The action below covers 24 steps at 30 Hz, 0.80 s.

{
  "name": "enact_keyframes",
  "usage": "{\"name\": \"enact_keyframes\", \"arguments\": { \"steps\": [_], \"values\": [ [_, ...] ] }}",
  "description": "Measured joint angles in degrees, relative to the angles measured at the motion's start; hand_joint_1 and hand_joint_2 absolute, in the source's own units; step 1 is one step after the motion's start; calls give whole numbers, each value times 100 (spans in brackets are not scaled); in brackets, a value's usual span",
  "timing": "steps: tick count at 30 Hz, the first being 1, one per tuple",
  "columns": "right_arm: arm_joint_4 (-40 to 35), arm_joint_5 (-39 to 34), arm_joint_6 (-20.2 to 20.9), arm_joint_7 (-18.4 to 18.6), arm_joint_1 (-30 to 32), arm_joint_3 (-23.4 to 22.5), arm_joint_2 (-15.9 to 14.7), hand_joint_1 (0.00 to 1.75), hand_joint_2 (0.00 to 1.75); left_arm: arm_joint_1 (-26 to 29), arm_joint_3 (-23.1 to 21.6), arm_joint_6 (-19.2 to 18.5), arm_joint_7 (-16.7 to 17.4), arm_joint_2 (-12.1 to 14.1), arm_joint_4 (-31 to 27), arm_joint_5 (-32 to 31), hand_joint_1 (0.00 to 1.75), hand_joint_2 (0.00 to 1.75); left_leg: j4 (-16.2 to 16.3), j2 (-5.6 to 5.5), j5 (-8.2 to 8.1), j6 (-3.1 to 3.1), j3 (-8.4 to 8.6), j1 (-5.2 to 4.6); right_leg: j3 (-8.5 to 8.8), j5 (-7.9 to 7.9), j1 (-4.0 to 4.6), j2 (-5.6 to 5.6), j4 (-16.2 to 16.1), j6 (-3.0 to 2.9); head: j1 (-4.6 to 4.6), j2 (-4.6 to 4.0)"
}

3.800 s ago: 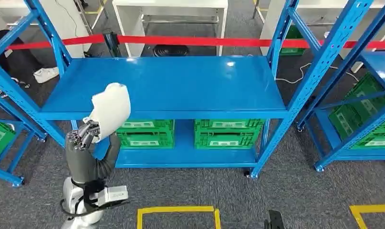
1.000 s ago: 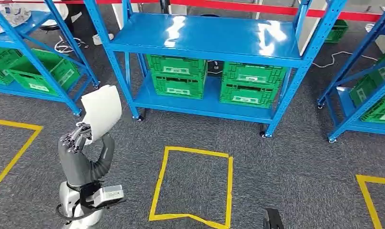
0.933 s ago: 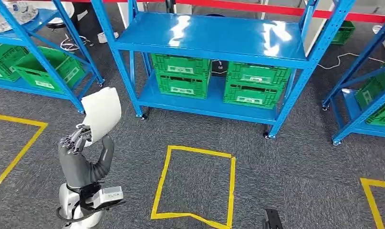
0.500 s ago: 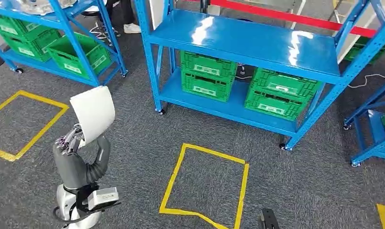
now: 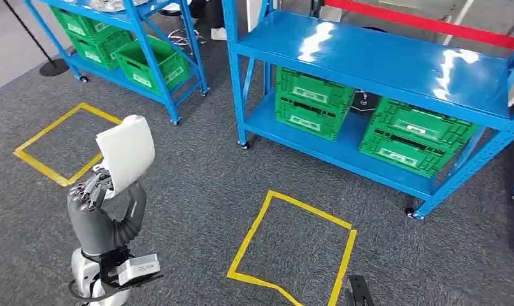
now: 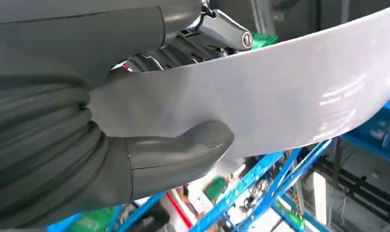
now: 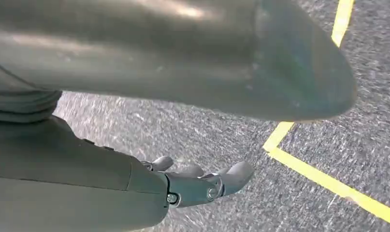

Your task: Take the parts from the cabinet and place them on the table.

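One white curved part [image 5: 126,152] is what you've got, held up in the left hand [image 5: 92,189] over the grey carpet [image 5: 197,191], long axis roughly vertical, upper end tilted right toward the blue rack [image 5: 375,70]. Thumb [image 6: 183,150] presses its face. Right hand [image 7: 202,186]: fingers loosely curled, holding nothing, above yellow floor tape [image 7: 323,179].

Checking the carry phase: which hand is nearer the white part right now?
Left. The left hand grips the white part by its lower edge, thumb pressed on its face. The right hand hangs low over the grey carpet, apart from the part.
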Motion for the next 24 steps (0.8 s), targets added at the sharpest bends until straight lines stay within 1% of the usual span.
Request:
{"name": "enact_keyframes", "arguments": {
  "steps": [1,2,3,4,5,6,7,8,10,11,12,13,14,15,16,17,18,19,20,21,22,23,24],
  "values": [
    [0,13,-26,7,9,0,-2,0,0,4,2,0,0,2,0,0,175,175,410,21,-154,-25,-187,13,-3,-6,6,-89,2,-8,0,-2],
    [0,13,-77,-2,8,2,-2,0,0,7,11,0,-2,9,2,0,175,175,590,23,-171,-40,-261,14,-4,-6,11,-165,4,-9,-2,0],
    [0,5,-153,-39,4,2,0,0,0,7,20,0,-9,9,2,2,175,175,478,26,-56,-40,-190,14,-1,-9,18,-245,5,-7,0,-2],
    [0,-9,-186,-70,-4,2,2,0,0,-1,24,0,-18,7,-2,18,175,175,143,39,139,-25,6,12,6,-15,26,-318,5,-8,0,-2],
    [0,-13,-221,-92,-14,0,7,0,0,-8,26,0,-28,5,-7,33,175,175,-429,115,391,4,326,2,23,-26,31,-390,6,7,0,-2],
    [0,-4,-247,-98,-17,0,9,0,0,-18,26,0,-28,0,-18,52,175,175,-881,294,550,42,590,-21,42,-36,37,-436,7,22,0,0],
    [0,2,-305,-98,-15,0,9,0,0,-62,26,0,-28,-11,-17,61,175,175,-1213,618,494,108,746,-101,58,-63,85,-506,18,63,0,-2],
    [0,6,-359,-101,-14,0,7,0,0,-84,26,0,-28,-33,-17,61,175,175,-1211,527,535,157,766,-101,56,-68,88,-547,19,85,13,0],
    [0,17,-452,-131,-27,0,9,0,0,-105,52,0,-28,-46,-15,70,175,175,-1190,372,547,197,704,-113,74,-55,90,-675,6,146,13,0],
    [-2,31,-466,-142,-41,0,9,0,0,-109,79,0,-28,-46,-17,74,175,175,-1223,294,570,238,680,-118,91,-60,85,-738,-1,182,9,0],
    [-7,33,-472,-151,-57,0,7,0,0,-116,100,0,-26,-59,-28,83,175,175,-1278,220,621,299,735,-58,82,-121,41,-607,42,233,13,-2],
    [-7,35,-474,-160,-62,0,7,0,0,-160,105,2,-35,-66,-33,83,175,175,-1286,161,637,329,724,-54,12,-267,35,-293,221,244,13,-2],
    [-7,33,-474,-155,-59,0,7,0,0,-195,107,2,-24,-103,-26,87,175,175,-1286,101,649,353,707,-51,-154,-481,34,-84,583,250,35,0],
    [-7,24,-474,-155,-51,0,7,0,0,-203,109,2,-26,-129,-17,87,175,175,-1286,25,654,363,697,-52,-370,-697,33,24,1035,259,48,-2],
    [-7,2,-476,-160,-41,0,-4,0,0,-202,109,2,-28,-138,-9,90,175,175,-1277,-59,657,367,683,-54,-583,-860,35,63,1462,266,48,-2],
    [-7,-22,-479,-188,-35,-2,-9,0,0,-202,114,2,-28,-142,7,112,175,175,-1257,-158,658,366,665,-55,-753,-907,38,78,1765,271,48,-2],
    [-7,-31,-481,-212,-36,-7,-9,0,0,-202,131,2,-26,-146,24,135,175,175,-1236,-240,659,363,657,-52,-753,-795,34,83,1728,275,46,-2],
    [-7,-37,-483,-227,-43,-9,-11,0,0,-205,162,2,-28,-159,37,138,175,175,-1210,-328,657,358,651,-45,-625,-569,24,94,1432,274,48,0],
    [-9,-39,-485,-236,-48,-9,-13,0,0,-209,171,2,-24,-168,42,140,175,175,-1178,-411,648,341,647,-33,-405,-307,11,126,975,275,46,-2],
    [-9,-42,-490,-256,-50,-11,-13,0,0,-222,177,2,-26,-181,48,160,175,175,-1140,-494,634,312,635,-18,-154,-66,-15,247,472,285,48,0],
    [-9,-44,-488,-278,-53,-11,-13,0,0,-242,179,2,-24,-197,65,194,175,175,-1105,-559,624,269,594,-18,-21,-137,-61,613,211,305,48,-2],
    [-9,-53,-487,-315,-58,-11,-9,0,0,-271,188,2,0,-208,88,241,175,175,-1046,-647,623,210,538,-37,-49,-118,-44,652,167,275,48,-2],
    [-9,-57,-479,-330,-63,-13,-9,0,0,-279,197,0,9,-221,107,286,175,175,-1079,-695,655,160,518,-30,-61,-114,-37,554,184,247,48,-2]
  ]
}}
